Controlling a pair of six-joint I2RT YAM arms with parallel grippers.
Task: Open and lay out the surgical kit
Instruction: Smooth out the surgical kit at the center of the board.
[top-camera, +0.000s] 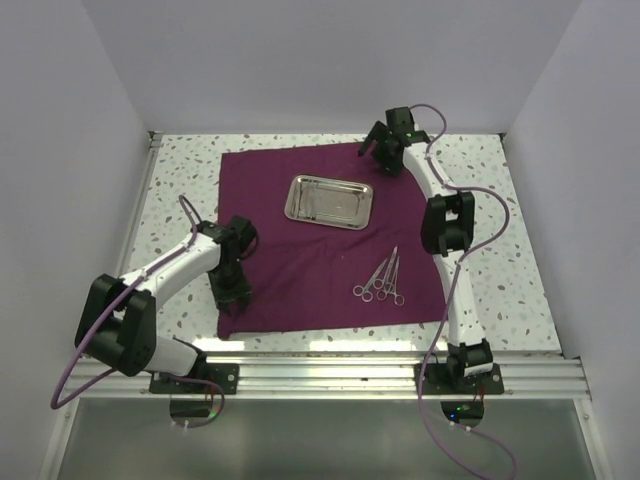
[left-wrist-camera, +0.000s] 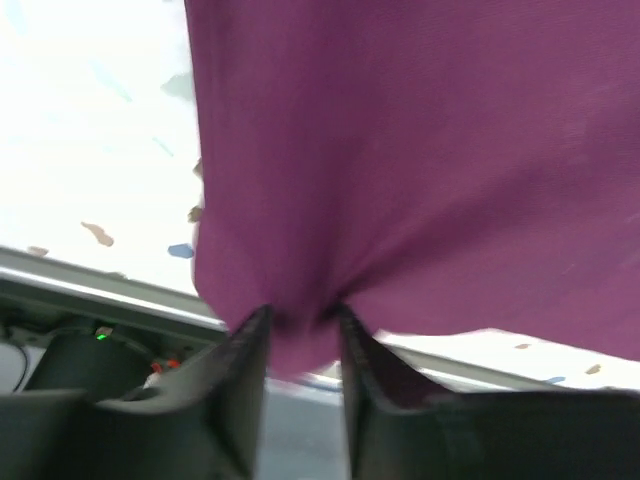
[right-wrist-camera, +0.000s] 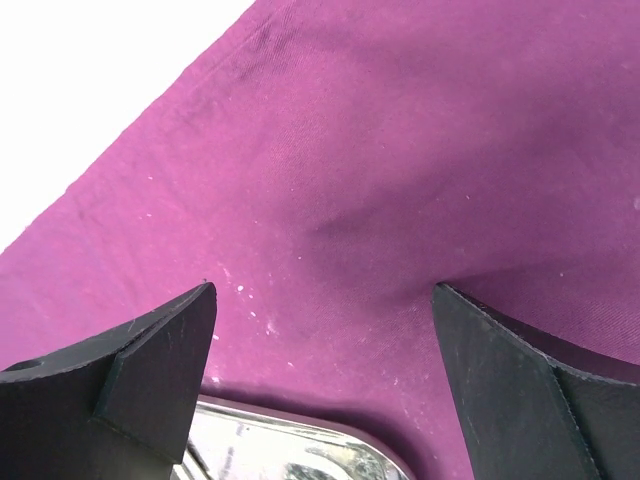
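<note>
The surgical kit lies spread out. Its dark purple cloth (top-camera: 320, 255) is flat on the table, with the shiny steel tray (top-camera: 329, 200) on its far middle. Several ring-handled instruments (top-camera: 381, 278) lie on its near right. My left gripper (top-camera: 232, 295) is low at the cloth's near left corner. In the left wrist view, that gripper (left-wrist-camera: 302, 318) has its jaws a little apart, and a bunched fold of cloth (left-wrist-camera: 400, 150) sits between the fingertips. My right gripper (top-camera: 380, 150) hovers over the far right corner. It (right-wrist-camera: 325, 290) stands wide open above bare cloth (right-wrist-camera: 400, 150), with the tray's rim (right-wrist-camera: 300, 440) just below.
The cloth rests on a speckled white tabletop (top-camera: 500, 260) enclosed by white walls. An aluminium rail (top-camera: 330, 375) runs along the near edge, just behind the left gripper.
</note>
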